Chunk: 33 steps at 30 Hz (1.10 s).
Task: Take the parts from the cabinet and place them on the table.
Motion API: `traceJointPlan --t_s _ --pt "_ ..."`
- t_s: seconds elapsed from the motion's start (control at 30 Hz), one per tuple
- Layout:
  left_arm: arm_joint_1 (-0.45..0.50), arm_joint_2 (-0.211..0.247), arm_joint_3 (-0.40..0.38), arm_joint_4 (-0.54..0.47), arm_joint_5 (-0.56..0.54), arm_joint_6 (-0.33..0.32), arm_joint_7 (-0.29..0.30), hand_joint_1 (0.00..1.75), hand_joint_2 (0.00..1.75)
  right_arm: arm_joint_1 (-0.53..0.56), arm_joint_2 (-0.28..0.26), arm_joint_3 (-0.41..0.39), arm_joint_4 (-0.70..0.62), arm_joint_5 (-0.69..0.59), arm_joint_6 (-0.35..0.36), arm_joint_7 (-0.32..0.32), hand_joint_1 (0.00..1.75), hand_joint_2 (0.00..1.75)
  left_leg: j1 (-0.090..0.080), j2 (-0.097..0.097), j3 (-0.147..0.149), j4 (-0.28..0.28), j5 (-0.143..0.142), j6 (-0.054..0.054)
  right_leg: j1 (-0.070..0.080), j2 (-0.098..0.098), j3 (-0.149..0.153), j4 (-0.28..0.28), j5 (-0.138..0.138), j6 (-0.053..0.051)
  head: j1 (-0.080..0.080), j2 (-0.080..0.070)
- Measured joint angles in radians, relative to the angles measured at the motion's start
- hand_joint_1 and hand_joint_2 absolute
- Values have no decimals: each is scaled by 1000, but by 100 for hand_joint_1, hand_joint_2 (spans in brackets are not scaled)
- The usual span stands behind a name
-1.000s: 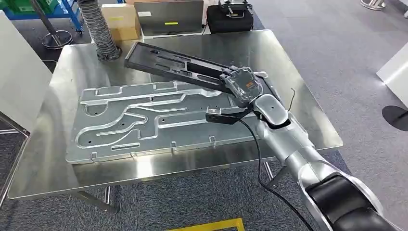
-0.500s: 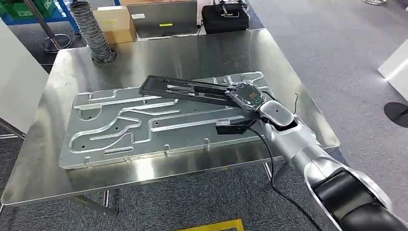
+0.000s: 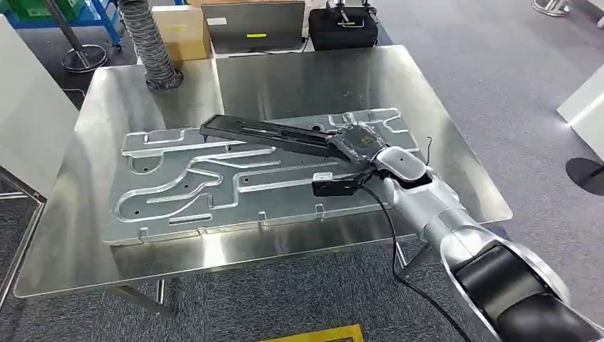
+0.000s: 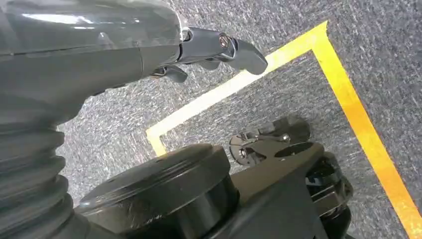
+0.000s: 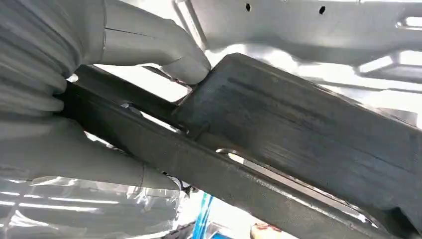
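Observation:
A long black slotted part (image 3: 263,132) lies low across the upper part of a large silver channelled plate (image 3: 214,185) on the steel table (image 3: 299,78). My right hand (image 3: 360,142) grips the part's right end, over the plate's right side. In the right wrist view the black part (image 5: 298,139) runs away from the hand, with a grey thumb (image 5: 149,45) pressed on it and the silver plate behind. I cannot tell whether the part rests on the plate or hovers just above it. My left hand (image 4: 214,50) hangs over the carpet, fingers apart, holding nothing.
At the table's far edge stand a grey ribbed hose (image 3: 153,50), a cardboard box (image 3: 181,28), a grey case (image 3: 253,25) and a black bag (image 3: 342,25). A white panel (image 3: 21,107) stands at the left. Yellow floor tape (image 3: 313,335) runs below the table's near edge.
The right hand has brought the black part down and nearer, from tilted high over the table's back to low across the silver plate. The camera has shifted slightly.

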Motion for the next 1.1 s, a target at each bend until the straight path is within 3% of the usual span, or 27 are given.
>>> traceJointPlan --t_s 0.03,0.13,0.17,0.2,0.27,0.33,0.37,0.4,0.43,0.5,0.57,0.6,0.63,0.67,0.73,0.77,0.83,0.87,0.9,0.93,1.0,1.03,1.1 --pt "0 0 -2 0 -3 0 0 0 175 -6 2 0 2 -3 0 0 175 175 -5 0 -2 1 -2 -4 8 2 21 -48 -5 -6 0 0" --pt "0 0 -5 0 -5 0 2 0 175 -10 7 1 9 -10 0 0 175 175 -3 1 -1 0 -4 -19 14 2 18 -48 -3 -14 0 0" --pt "-1 0 -5 0 -5 -1 2 0 175 -11 7 2 10 -11 0 0 175 175 -5 0 2 -2 -4 -24 11 2 21 -55 0 -20 0 0" --pt "-1 1 -5 0 -5 -1 2 0 175 -11 7 3 10 -11 0 0 175 175 -4 0 -3 3 -13 -29 -1 1 30 -66 5 -25 0 0" --pt "-1 1 -5 0 -4 -1 2 0 175 -16 -3 5 11 -13 0 -1 175 175 -2 -1 -38 96 -71 -39 0 -1 35 -70 4 -34 0 0" --pt "-5 2 -5 0 -4 -2 0 0 175 -15 -18 9 13 -13 -1 -3 175 175 1 -1 -111 256 -137 -48 0 -3 35 -69 3 -36 0 0" --pt "-9 2 -5 0 -4 -3 0 0 175 -12 -25 11 14 -13 -2 -5 175 175 3 -1 -132 300 -144 -51 0 -3 35 -69 2 -36 0 0" --pt "-10 2 -5 0 -5 -4 0 0 175 -7 -29 14 14 -13 -3 -5 175 175 6 -1 -130 296 -128 -53 0 -3 37 -68 1 -36 0 0" --pt "-9 2 -6 0 -5 -6 0 0 175 -3 -32 16 14 -13 -4 -5 175 175 8 0 -105 244 -90 -54 -2 -1 38 -65 -1 -33 0 0" --pt "-8 2 -6 0 -6 -6 0 0 175 -3 -35 20 13 1 -9 11 175 175 14 2 -25 73 4 -55 -4 5 41 -54 -11 -24 0 0" --pt "-4 2 -8 0 -6 -6 0 0 175 -4 -37 30 12 22 -12 33 175 175 9 1 4 12 -13 -44 4 8 29 -39 -15 -14 0 0" --pt "-5 2 -11 0 -6 -6 0 0 175 -4 -37 34 12 27 -11 37 175 175 10 2 -2 20 -16 -33 5 8 22 -42 -10 -8 0 0" --pt "-3 2 -13 0 -6 -6 0 0 175 -2 -37 39 12 30 -7 37 175 175 6 1 -4 19 -17 -29 3 8 22 -43 -9 -4 0 0" --pt "-1 2 -14 0 -6 -6 0 0 175 -2 -37 44 12 31 -3 37 0 0 5 0 -4 17 -15 -23 1 7 23 -44 -8 1 1 0" --pt "-2 2 -15 0 -7 -6 0 0 175 -4 -35 49 12 31 0 37 0 0 11 3 2 5 -8 -10 -4 5 15 -19 -31 13 0 0" --pt "-3 2 -17 0 -8 -6 0 0 175 -9 -24 51 12 29 0 37 0 0 11 6 2 5 -8 -4 -3 3 -11 38 -66 16 1 0" --pt "-2 2 -21 0 -11 -6 0 0 175 -9 -8 52 13 24 3 37 0 0 10 10 2 5 -9 -3 -3 3 -88 199 -136 22 0 0" --pt "-1 2 -21 0 -8 -6 -3 0 0 -5 -1 55 14 23 6 37 0 0 9 10 2 5 -9 -3 -3 3 -120 258 -150 23 0 0" --pt "0 2 -21 0 -3 -6 -6 0 0 -3 7 58 16 22 9 38 0 0 9 11 2 5 -9 -3 -3 3 -128 265 -139 23 1 0" --pt "0 2 -21 0 5 -6 -8 0 0 -4 11 61 17 22 10 38 0 0 9 10 3 5 -9 -3 -3 3 -110 223 -107 21 0 0" --pt "0 2 -21 0 8 -6 -7 0 0 -11 18 64 17 21 10 40 0 0 9 10 7 5 -11 -7 -3 3 -27 54 -22 14 0 0" --pt "0 2 -21 0 8 -6 -6 0 0 -18 20 66 17 21 10 42 0 0 9 10 7 5 -12 -10 -3 6 14 -32 -1 9 1 0" --pt "-1 2 -21 0 13 -3 1 0 0 -25 24 68 18 19 10 45 0 0 3 6 6 8 -14 -23 6 9 14 -42 -3 -2 1 0"
